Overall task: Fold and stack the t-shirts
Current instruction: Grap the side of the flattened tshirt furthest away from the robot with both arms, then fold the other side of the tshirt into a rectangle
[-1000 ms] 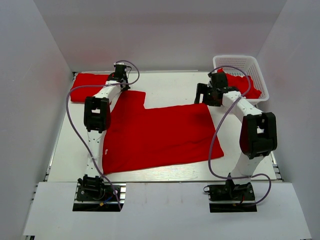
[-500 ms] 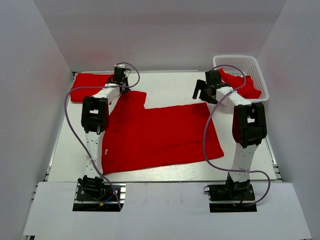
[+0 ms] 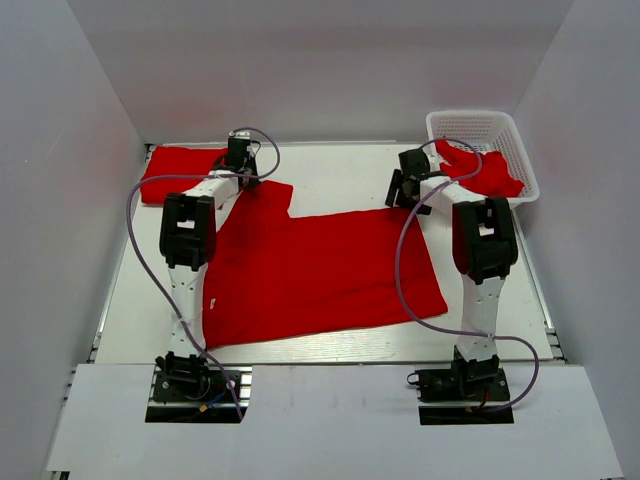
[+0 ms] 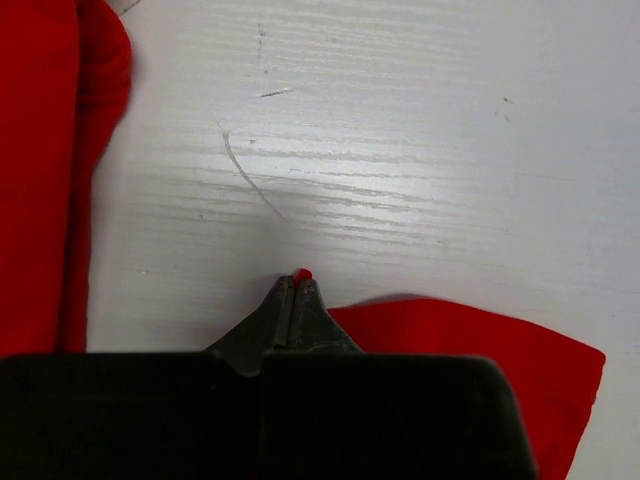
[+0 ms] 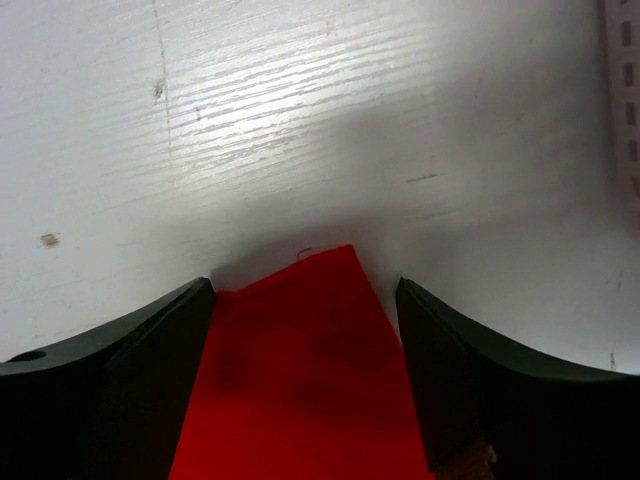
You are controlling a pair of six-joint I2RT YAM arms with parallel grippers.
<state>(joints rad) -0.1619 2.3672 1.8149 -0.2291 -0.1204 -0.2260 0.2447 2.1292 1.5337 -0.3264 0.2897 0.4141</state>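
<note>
A red t-shirt (image 3: 320,270) lies spread flat on the white table. My left gripper (image 3: 238,162) is at its far left corner, shut on a small pinch of the cloth; the left wrist view shows red at the closed fingertips (image 4: 296,280) and more of the shirt (image 4: 470,345) beside them. My right gripper (image 3: 405,190) is open over the shirt's far right corner. In the right wrist view that corner (image 5: 310,350) lies between the spread fingers (image 5: 150,340). A folded red t-shirt (image 3: 175,170) lies at the back left, also in the left wrist view (image 4: 40,170).
A white lattice basket (image 3: 480,125) stands at the back right with another red t-shirt (image 3: 492,172) lying inside it. Its wall shows in the right wrist view (image 5: 625,90). White walls close in the table on three sides.
My right gripper has moved left, away from the basket, to the spread shirt's far right corner. The left gripper has shifted a little toward the front, still holding the cloth.
</note>
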